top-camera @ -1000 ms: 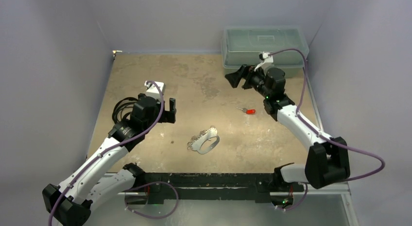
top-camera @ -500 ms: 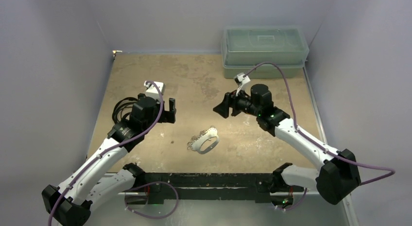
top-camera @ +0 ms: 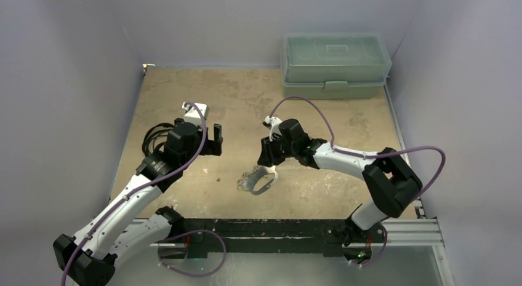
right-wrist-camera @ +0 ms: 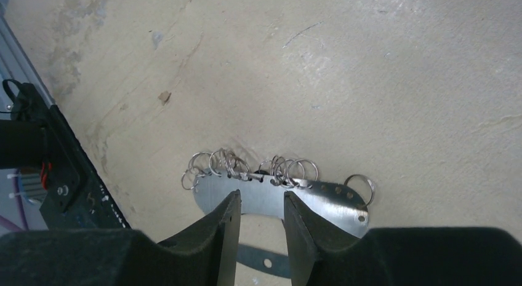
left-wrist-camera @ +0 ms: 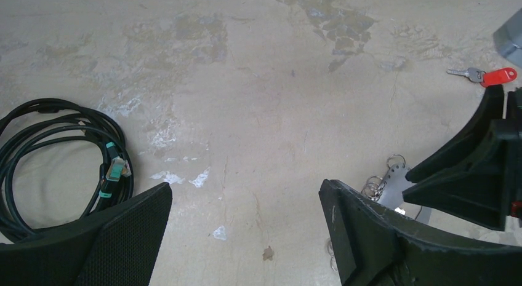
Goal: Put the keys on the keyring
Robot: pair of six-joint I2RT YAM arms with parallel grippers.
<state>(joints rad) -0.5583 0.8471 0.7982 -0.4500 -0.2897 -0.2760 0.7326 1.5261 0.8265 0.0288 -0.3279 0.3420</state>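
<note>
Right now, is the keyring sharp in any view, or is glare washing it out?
Right wrist view: keyring sharp, wire rings distinct, only a mild sheen on its flat plate. Top external view: evenly lit, keyring too small for detail. Left wrist view: red-headed key crisp, keyring partly hidden.

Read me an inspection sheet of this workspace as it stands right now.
Surface: tan board, stained and worn.
Job's things: keyring near centre; red-headed key lying apart from it, not threaded.
Clutter: lidded box at far edge.
Grippers: left gripper open, empty; right gripper partly open over the keyring's white band.
Cables: coiled black cable by left arm; purple cables on both arms.
Surroundings: grey walls.
</note>
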